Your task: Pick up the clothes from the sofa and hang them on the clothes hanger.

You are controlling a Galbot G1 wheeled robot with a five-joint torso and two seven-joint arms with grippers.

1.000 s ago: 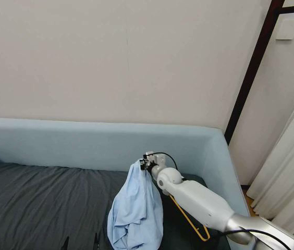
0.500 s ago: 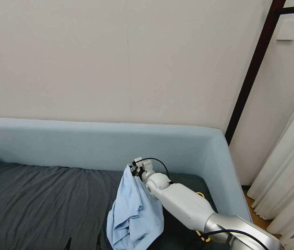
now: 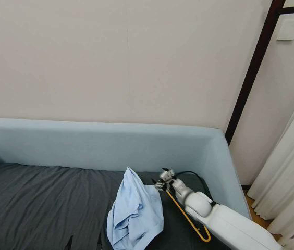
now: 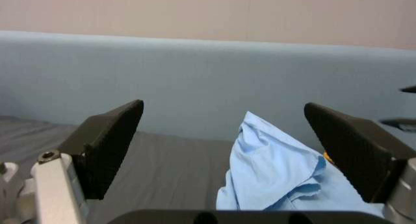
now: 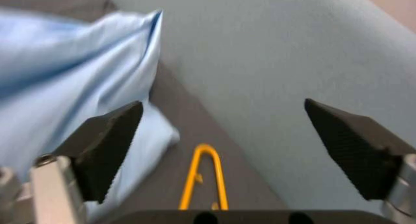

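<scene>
Head view: you have the light blue shirt point(image 3: 135, 211) heaped on the dark grey seat point(image 3: 32, 203) of the sofa point(image 3: 221, 169), right of centre. Its long axis runs from a pinched peak aimed up at the backrest point(image 3: 100, 143) down to a broad bunched base nearer the robot. The right gripper point(image 3: 162, 183) sits just beside the shirt's upper right edge, over the far end of the yellow hanger point(image 3: 188, 217). The hanger lies flat on the seat, long axis slanting toward the near right, curved end nearest the robot. The left gripper point(image 3: 81, 244) shows as two dark tips at the bottom edge, left of the shirt. Left wrist view: you see the left gripper point(image 4: 222, 106) spread wide, nothing between its fingers point(image 4: 110, 141), with the shirt point(image 4: 273, 170) ahead, peak up against the backrest point(image 4: 195, 78). Right wrist view: the right gripper point(image 5: 222, 104) is spread wide and empty. A rounded loop of the hanger point(image 5: 204, 177) lies on the seat in the gap, between shirt point(image 5: 65, 73) and backrest point(image 5: 273, 53).
</scene>
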